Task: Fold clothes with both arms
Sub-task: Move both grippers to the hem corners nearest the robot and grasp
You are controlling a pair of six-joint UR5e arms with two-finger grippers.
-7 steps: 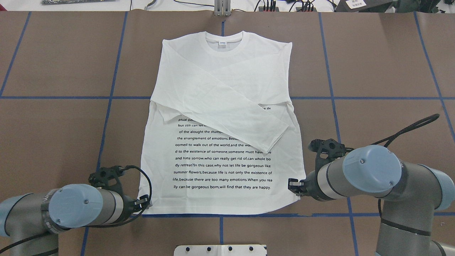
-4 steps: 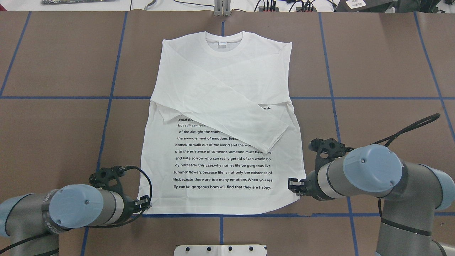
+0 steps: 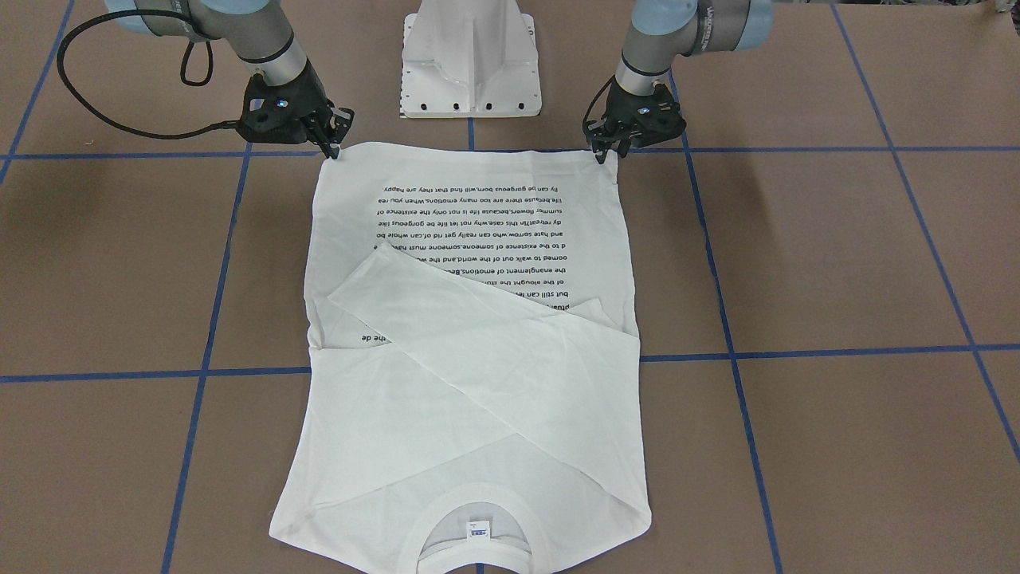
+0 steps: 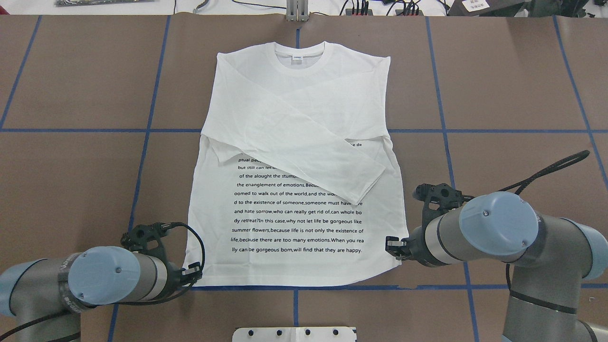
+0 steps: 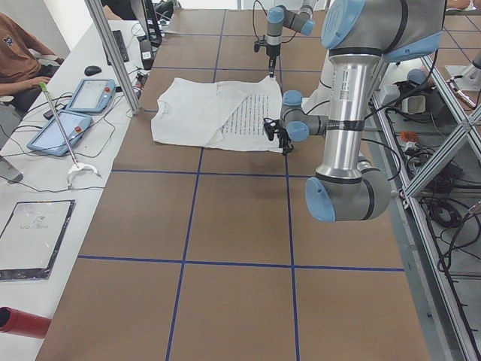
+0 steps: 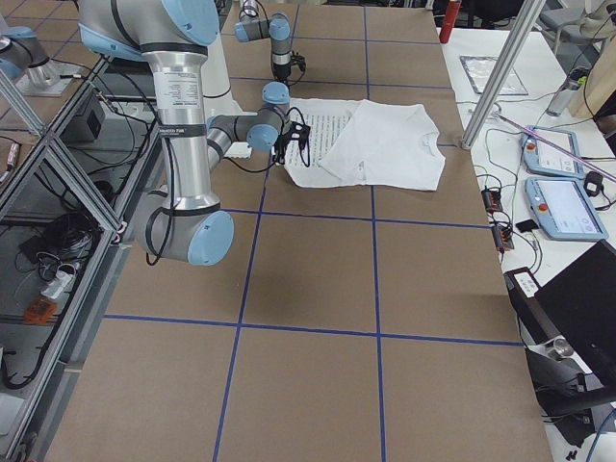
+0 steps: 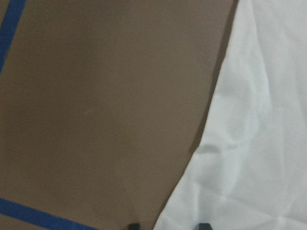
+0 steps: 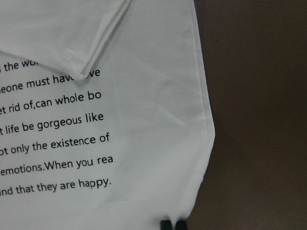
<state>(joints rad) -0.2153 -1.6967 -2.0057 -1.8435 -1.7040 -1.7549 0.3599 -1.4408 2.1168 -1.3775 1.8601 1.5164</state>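
Print: I read "they are happy." on the T-shirt (image 4: 294, 95)
Left fingers (image 7: 135, 226): apart, straddling its hem
Right fingers (image 8: 166, 224): pinched on its hem

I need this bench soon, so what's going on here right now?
A white T-shirt is being folded: it lies flat on the table, sleeves already crossed over its front. The right pincer looks shut on one hem corner; the left pincer is open at the other.

You can see one shirt (image 4: 294, 95), one table (image 4: 71, 71), and two arms: a left arm (image 4: 95, 280) and a right arm (image 4: 494, 228).
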